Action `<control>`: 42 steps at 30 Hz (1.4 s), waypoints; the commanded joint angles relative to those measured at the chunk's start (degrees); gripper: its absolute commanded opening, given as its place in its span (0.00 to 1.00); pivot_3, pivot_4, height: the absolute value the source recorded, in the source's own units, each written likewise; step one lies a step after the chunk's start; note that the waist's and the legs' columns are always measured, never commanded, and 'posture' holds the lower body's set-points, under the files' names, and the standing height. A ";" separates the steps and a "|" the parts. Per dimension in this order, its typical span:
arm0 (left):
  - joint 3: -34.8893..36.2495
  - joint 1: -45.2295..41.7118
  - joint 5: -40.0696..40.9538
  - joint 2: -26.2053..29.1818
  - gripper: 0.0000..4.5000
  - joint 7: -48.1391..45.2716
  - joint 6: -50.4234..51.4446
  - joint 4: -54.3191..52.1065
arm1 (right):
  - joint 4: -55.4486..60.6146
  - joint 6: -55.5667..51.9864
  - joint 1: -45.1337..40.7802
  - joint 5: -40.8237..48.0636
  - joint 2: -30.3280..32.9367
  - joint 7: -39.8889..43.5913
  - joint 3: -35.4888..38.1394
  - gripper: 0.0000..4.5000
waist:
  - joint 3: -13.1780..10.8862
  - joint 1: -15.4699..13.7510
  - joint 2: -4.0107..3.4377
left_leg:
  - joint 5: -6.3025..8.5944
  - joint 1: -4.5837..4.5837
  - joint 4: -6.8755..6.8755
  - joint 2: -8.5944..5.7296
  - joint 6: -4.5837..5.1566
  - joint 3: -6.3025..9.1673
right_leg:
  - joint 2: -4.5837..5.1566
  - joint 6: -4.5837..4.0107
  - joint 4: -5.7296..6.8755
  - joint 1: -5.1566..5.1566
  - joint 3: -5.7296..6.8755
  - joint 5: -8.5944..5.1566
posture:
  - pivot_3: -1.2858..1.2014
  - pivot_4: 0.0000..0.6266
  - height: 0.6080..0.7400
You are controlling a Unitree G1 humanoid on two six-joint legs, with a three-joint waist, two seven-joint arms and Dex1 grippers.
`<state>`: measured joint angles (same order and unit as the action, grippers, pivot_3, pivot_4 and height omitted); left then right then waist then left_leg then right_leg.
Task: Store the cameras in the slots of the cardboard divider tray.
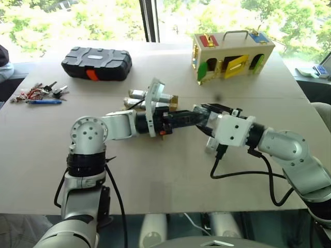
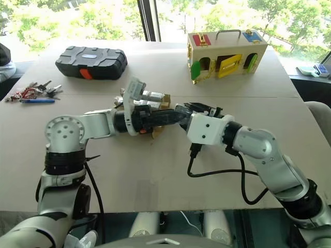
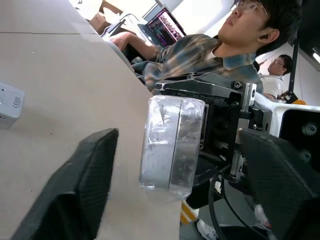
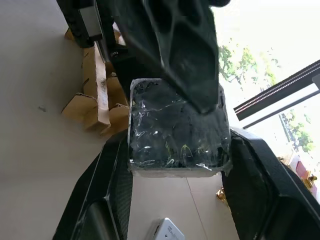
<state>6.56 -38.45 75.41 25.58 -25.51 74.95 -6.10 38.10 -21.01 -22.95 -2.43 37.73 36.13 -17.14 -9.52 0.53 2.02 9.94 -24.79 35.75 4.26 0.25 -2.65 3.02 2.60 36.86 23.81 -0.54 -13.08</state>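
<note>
Both grippers meet above the middle of the table. A silver-grey camera [image 4: 175, 125] wrapped in clear film sits between the fingers of my right gripper [image 4: 177, 150], which is shut on it. My left gripper [image 3: 180, 137] reaches in from the opposite side. Its fingers [image 3: 80, 185] stand on either side of the same camera [image 3: 172, 147] with gaps, open. The cardboard divider tray [image 4: 97, 95] lies just behind the grippers, mostly hidden by my left wrist, with silver cameras [image 1: 137, 94] in it. Another camera [image 1: 210, 145] lies on the table under the right gripper.
A black case [image 1: 96, 63] sits at the back left and a wooden box with coloured doors [image 1: 232, 56] at the back right. Keys [image 1: 39, 93] and a blue pen [image 1: 44, 102] lie at the far left. A person [image 3: 240, 45] sits beyond the table's edge.
</note>
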 commanded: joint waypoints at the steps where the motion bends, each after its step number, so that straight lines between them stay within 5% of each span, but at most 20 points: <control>1: 0.30 -1.62 -0.50 -0.03 0.52 -0.77 -0.98 -1.00 | 1.79 -0.41 -1.20 -0.33 -0.66 0.66 0.89 0.43 | 0.00 0.00 0.00 | 0.00 0.00 0.00 0.00 0.00 0.00 | 0.00 0.00 0.00 0.00 0.00 0.00 | 0.52 0.24 1.00; 3: 0.83 -1.85 -0.61 0.17 0.32 -0.99 -0.99 -0.48 | 1.93 -1.11 -1.13 0.42 -1.09 1.27 1.36 0.43 | 0.00 -0.01 0.00 | 0.00 0.00 0.00 0.00 0.00 0.00 | 0.00 -0.01 0.00 0.00 -0.01 0.00 | 0.52 0.24 1.00; 4: 1.01 -1.97 -0.73 0.36 0.25 -1.29 -0.93 -0.25 | 1.99 -1.39 -1.01 0.86 -1.30 1.54 1.68 0.54 | 0.00 0.01 0.00 | 0.00 -0.01 0.00 0.00 0.00 0.00 | 0.00 -0.01 0.00 0.00 0.00 0.00 | 0.52 0.24 1.00; 8: 0.76 -1.89 -3.47 2.55 0.19 -4.19 -2.19 -0.05 | 2.18 -2.15 -0.04 1.49 -2.14 1.40 2.75 0.97 | 0.00 0.01 0.00 | 0.00 0.00 0.00 0.00 0.00 0.01 | 0.00 -0.01 0.00 -0.01 0.00 0.00 | 0.52 0.24 1.00; 9: 0.49 -1.72 -5.20 3.87 0.19 -6.19 -3.45 -0.09 | 2.44 -2.70 0.82 1.69 -2.47 0.95 3.32 0.99 | 0.00 0.02 0.00 | 0.00 0.00 0.00 0.00 0.00 0.01 | 0.00 -0.01 0.00 -0.01 0.00 0.00 | 0.52 0.24 1.00; 15: -3.31 0.35 -25.14 18.35 0.19 -28.88 -24.87 5.82 | 6.01 -10.06 10.36 19.09 -6.87 3.17 17.18 1.00 | -0.02 0.09 -0.02 | 0.01 0.00 -0.08 0.00 -0.02 -0.01 | -0.01 -0.02 0.00 0.03 -0.01 0.00 | 0.52 0.24 1.00; 19: -9.24 -5.17 -41.25 26.12 0.19 -46.08 -45.66 23.92 | 6.91 -11.83 12.52 28.70 -5.19 6.48 24.03 1.00 | -0.03 0.00 -0.03 | 0.02 0.02 -0.10 0.01 -0.03 -0.07 | 0.04 -0.04 -0.03 0.05 0.02 -0.01 | 0.52 0.24 1.00; 27: -15.31 -17.83 -62.06 25.13 0.19 -58.33 -79.66 56.80 | 6.45 -10.21 12.39 28.18 -4.10 3.78 22.63 1.00 | -0.02 -0.87 -0.01 | 0.02 -0.33 -0.09 0.01 -0.02 -0.09 | 0.12 -0.05 -0.10 0.34 0.10 0.00 | 0.52 0.24 1.00; 32: -16.17 -24.71 -66.98 22.26 0.19 -64.49 -83.17 66.53 | 8.28 -9.31 14.93 28.19 -4.35 2.18 22.12 1.00 | -0.02 -1.49 0.00 | 0.04 -1.41 0.45 0.02 0.05 0.07 | -0.02 0.16 0.12 1.11 0.17 0.12 | 0.52 0.24 1.00; 42: -18.93 -31.86 -73.83 20.34 0.19 -66.99 -86.83 74.76 | 10.29 -5.01 18.83 30.36 -3.07 4.85 22.22 1.00 | -0.02 -1.18 0.01 | 0.10 -1.43 0.71 0.02 0.15 0.17 | -0.03 0.22 0.30 1.06 0.18 0.15 | 0.52 0.24 1.00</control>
<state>-11.88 -67.82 2.08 45.20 -92.17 -10.61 68.26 46.55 -28.27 -4.03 27.20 33.84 40.09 4.27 -9.55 -0.65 2.03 10.04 -26.19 36.47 4.28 0.39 -2.48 2.99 2.82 37.19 24.87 -0.36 -12.93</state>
